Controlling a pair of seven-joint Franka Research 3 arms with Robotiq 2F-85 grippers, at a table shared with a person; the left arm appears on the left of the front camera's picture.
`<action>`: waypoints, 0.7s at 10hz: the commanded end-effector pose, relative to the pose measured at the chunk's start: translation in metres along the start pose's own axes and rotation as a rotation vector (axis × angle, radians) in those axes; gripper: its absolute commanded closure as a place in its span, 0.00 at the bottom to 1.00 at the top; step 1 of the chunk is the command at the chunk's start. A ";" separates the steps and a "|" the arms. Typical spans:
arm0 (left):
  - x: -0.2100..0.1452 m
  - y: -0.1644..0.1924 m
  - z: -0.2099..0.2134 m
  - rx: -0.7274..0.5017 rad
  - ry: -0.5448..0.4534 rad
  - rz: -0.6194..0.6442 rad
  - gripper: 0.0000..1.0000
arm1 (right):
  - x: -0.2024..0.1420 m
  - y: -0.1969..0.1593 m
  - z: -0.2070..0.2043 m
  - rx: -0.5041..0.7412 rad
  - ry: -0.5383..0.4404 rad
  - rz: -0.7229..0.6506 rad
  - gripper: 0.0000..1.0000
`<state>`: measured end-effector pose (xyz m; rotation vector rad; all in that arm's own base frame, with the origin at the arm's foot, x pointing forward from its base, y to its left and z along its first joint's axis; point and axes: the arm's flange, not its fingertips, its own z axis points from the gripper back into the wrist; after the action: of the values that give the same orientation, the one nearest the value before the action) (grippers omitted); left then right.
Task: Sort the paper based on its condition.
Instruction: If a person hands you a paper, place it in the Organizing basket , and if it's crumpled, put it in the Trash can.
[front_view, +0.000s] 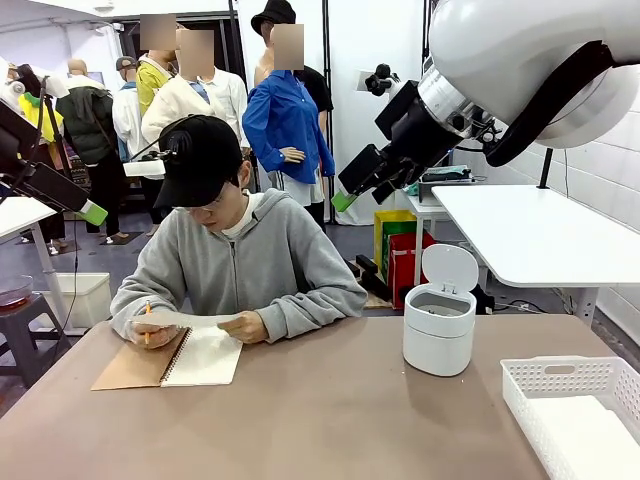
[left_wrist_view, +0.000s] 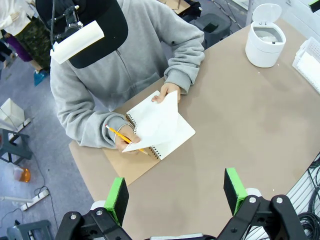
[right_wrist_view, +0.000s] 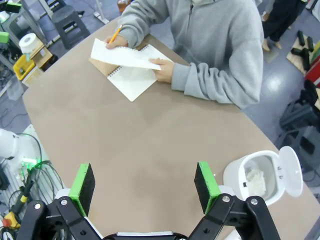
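Left gripper (left_wrist_view: 175, 197): your fingers stand apart, nothing between them.
Right gripper (right_wrist_view: 144, 187): apart too (above the table (right_wrist_view: 125, 140)).
Paper (left_wrist_view: 155, 122): person's hands lifting a sheet off the notebook (left_wrist_view: 172, 140).

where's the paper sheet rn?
The paper sheet is in the person's hands over the open notebook, at the table's far left in the front view, well away from the white bin and basket on the right.
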<state>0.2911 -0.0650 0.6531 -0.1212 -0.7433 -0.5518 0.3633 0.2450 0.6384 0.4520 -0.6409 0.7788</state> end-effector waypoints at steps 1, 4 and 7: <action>0.000 0.000 0.000 0.001 -0.003 0.000 0.00 | 0.000 0.000 0.000 0.002 -0.002 -0.008 0.00; 0.000 0.000 0.000 0.001 -0.003 0.000 0.00 | 0.000 0.000 0.000 0.002 -0.002 -0.008 0.00; 0.000 0.000 0.000 0.001 -0.003 0.000 0.00 | 0.000 0.000 0.000 0.002 -0.002 -0.008 0.00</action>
<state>0.2911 -0.0650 0.6531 -0.1212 -0.7433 -0.5518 0.3633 0.2450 0.6384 0.4520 -0.6408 0.7788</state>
